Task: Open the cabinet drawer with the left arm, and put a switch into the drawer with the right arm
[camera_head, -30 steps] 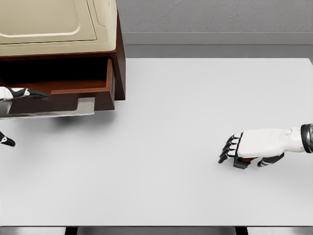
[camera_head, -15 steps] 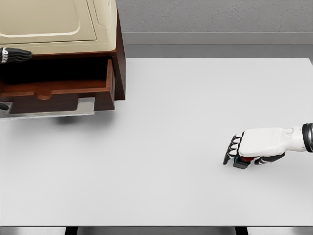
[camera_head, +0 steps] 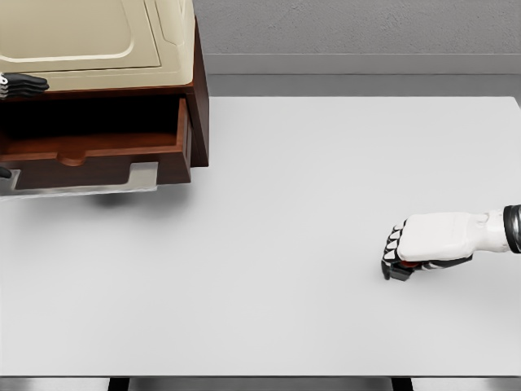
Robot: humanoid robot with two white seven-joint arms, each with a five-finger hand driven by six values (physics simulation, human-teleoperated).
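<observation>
The brown cabinet (camera_head: 198, 106) with a cream top stands at the back left of the white table (camera_head: 285, 204). Its drawer (camera_head: 98, 159) is pulled out, and the inside is dark. Only the dark fingers (camera_head: 23, 83) of my left hand (camera_head: 10, 122) show at the left edge, stretched out level with the cabinet top and holding nothing. At the right, my right hand (camera_head: 396, 262) lies low on the table. Its fingers are curled around a small dark switch (camera_head: 400, 272) with a red part, which is mostly hidden under the palm.
A grey metal plate (camera_head: 140, 177) juts out under the drawer front. The table's front edge runs along the bottom of the picture, and a grey wall stands behind the table.
My left hand rose from in front of the drawer to the cabinet top's height. My right hand's fingers curled tighter around the switch.
</observation>
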